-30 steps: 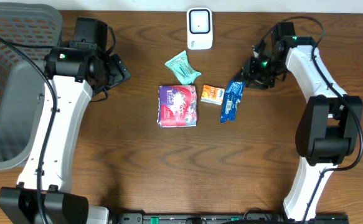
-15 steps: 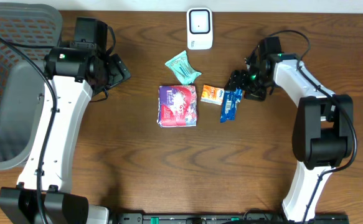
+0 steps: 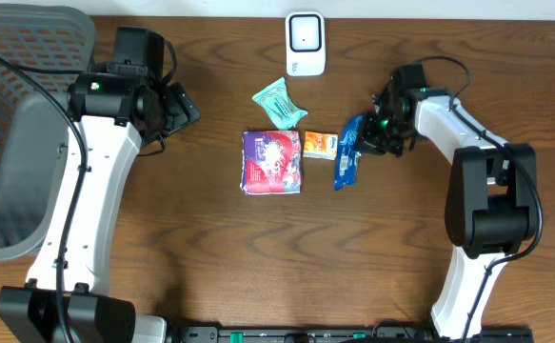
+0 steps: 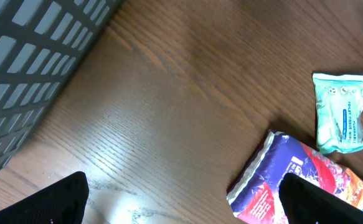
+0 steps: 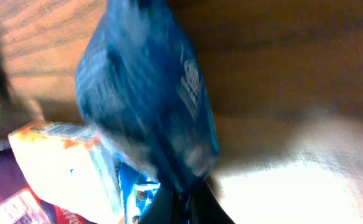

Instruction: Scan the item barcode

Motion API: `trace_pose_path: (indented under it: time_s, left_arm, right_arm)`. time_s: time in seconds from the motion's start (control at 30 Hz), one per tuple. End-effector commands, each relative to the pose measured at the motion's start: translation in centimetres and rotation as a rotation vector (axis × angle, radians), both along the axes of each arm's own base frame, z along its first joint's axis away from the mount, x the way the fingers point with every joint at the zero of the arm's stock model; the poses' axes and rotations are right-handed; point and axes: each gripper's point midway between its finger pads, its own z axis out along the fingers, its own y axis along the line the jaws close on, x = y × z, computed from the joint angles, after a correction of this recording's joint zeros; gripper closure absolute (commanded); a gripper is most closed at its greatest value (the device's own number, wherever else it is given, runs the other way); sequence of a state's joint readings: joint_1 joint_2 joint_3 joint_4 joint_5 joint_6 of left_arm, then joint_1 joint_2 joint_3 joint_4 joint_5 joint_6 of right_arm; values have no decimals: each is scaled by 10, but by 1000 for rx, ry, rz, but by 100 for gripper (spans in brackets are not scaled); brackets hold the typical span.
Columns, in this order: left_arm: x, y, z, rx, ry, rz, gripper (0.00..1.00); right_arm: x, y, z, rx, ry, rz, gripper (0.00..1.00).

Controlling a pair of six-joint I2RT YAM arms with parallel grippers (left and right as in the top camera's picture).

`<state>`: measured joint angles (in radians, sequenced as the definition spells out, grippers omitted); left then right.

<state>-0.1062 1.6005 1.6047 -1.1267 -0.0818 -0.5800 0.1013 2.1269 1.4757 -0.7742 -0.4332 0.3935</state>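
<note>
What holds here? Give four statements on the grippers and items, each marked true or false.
1. The right gripper is shut on the blue packet. True.
2. The left gripper holds the teal packet. False: the left gripper is open, apart from the teal packet.
3. The white scanner touches no packet. True.
4. The orange box sits on the white scanner. False: the orange box lies on the table beside the purple package.
</note>
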Motion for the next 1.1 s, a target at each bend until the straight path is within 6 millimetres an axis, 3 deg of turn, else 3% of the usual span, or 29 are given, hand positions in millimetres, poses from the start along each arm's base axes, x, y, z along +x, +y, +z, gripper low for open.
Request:
trace_pose_path:
  time_s: [0.0,0.1,0.2,0.37,0.53,0.57,0.63,0.67,0.7,0.93,1.07]
  left_arm:
    - [-1,3,1,9,0,16,2]
    - [-1,3,1,9,0,16,2]
    - [-1,3,1,9,0,16,2]
    - [-1,3,1,9,0,15,2]
    - [-1,3,1,9,0,16,2]
    - [-1,3,1,9,0,16,2]
    - [-1,3,1,9,0,15,2]
    - [-1,3,1,9,0,15,2]
    - [-1,3,1,9,0,15,2]
    - [-1,3,1,9,0,15,2]
    - [-1,3,1,9,0,16,2]
  right_arm:
    - [28,-18,35,-106,-98,19,99]
    - [36,-34,68,-265,-143,29,99]
    - [35,-40,84,-434,-166,67,99]
    - [27,-39,75,-691,-172,126,99]
    - [18,-27,54,-724,-126,106,99]
    - [17,-27,54,-710,-117,81,90]
    - [16,-27,57,-657,-102,56,57]
    - [15,-28,58,-621,-88,48,29]
    - [12,-28,58,-575,-65,42,12]
    - [-23,-34,33,-357,122,42,4]
    - [-35,-18,8,-266,142,58,3]
